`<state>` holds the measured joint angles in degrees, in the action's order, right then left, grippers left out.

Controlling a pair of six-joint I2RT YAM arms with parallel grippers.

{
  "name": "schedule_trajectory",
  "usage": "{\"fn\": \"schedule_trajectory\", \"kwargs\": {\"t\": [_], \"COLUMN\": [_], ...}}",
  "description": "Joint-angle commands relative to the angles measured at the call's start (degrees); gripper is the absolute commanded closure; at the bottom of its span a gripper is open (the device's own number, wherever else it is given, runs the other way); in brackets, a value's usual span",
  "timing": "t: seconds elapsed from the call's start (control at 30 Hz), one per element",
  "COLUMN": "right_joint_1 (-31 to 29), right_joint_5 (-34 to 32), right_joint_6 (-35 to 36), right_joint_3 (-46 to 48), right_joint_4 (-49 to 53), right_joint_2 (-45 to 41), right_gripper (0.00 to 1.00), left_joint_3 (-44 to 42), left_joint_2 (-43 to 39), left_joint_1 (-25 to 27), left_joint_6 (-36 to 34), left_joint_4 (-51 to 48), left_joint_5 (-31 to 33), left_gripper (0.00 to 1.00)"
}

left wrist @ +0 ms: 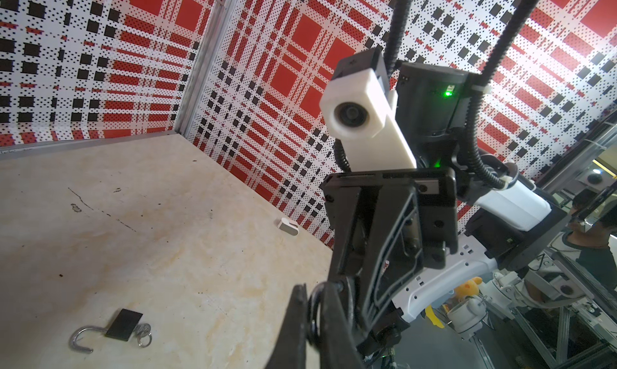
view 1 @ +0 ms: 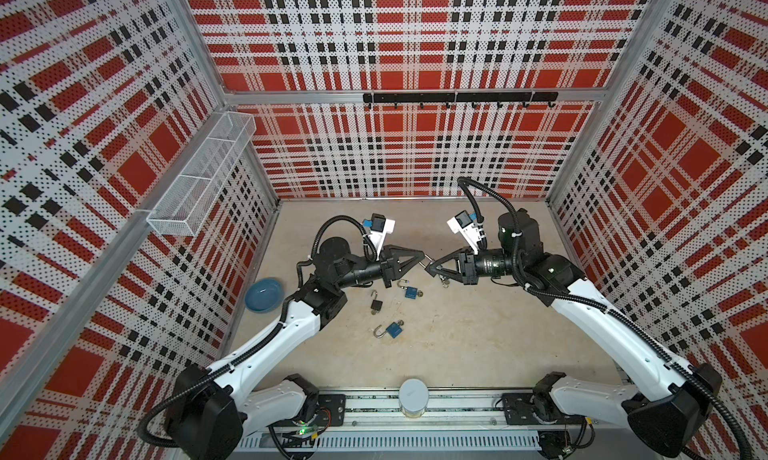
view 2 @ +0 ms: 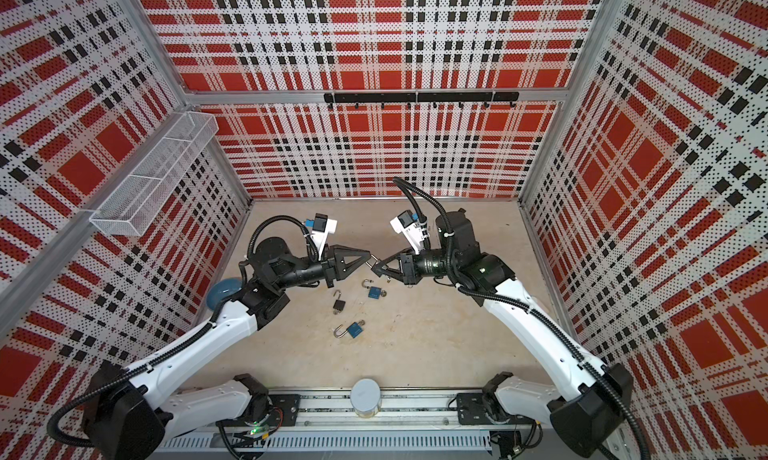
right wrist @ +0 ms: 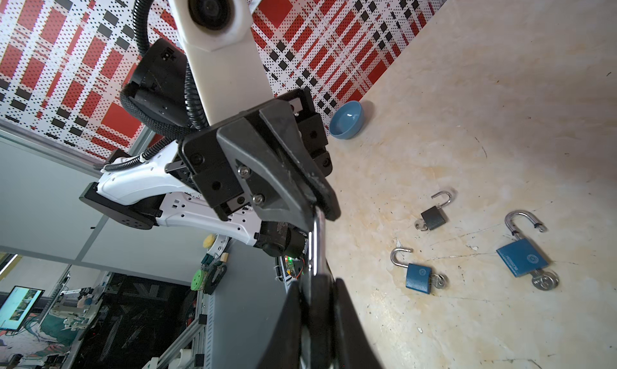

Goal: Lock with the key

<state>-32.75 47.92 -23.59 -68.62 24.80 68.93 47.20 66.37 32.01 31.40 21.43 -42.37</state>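
In both top views my two grippers meet tip to tip above the middle of the table, with a padlock between them. Its silver shackle point(right wrist: 315, 244) runs from my right gripper point(right wrist: 315, 282) to my left gripper point(right wrist: 323, 205). The right gripper point(view 1: 431, 267) is shut on the dark lock body point(right wrist: 315, 305). The left gripper point(view 1: 424, 257) is shut on the shackle's loop point(left wrist: 315, 300). A small key ring point(view 1: 445, 284) seems to hang below the right gripper; the key itself is too small to make out.
Three open padlocks with keys in them lie on the table below the grippers: a blue one point(view 1: 410, 292), a black one point(view 1: 376, 305) and another blue one point(view 1: 392, 330). A blue bowl point(view 1: 264, 294) sits by the left wall. A white canister point(view 1: 412, 396) stands at the front rail.
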Motion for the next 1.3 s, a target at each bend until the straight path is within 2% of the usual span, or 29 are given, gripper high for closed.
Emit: {"fn": "schedule_trajectory", "kwargs": {"t": [0.0,0.83,1.27], "right_joint_1": [-2.39,-2.35,-2.35], "right_joint_5": [7.92,8.45,7.46], "right_joint_6": [2.24,1.37,1.88], "right_joint_3": [-2.56,-3.43,-3.39], "right_joint_4": [-11.85,-13.94,-14.45], "right_joint_2": [-2.09,-1.34,-0.67], "right_gripper": [1.00,1.00,1.00], "left_joint_3": [-3.16,-9.75,-12.44], "left_joint_2": [2.64,1.53,1.28], "left_joint_1": [2.01,6.05,10.71], "left_joint_6": [0.18,3.82,6.47], "left_joint_4": [-6.97,-1.15,1.38], "left_joint_5": [3.17,4.05,5.30], "left_gripper": [1.00,1.00,1.00]}}
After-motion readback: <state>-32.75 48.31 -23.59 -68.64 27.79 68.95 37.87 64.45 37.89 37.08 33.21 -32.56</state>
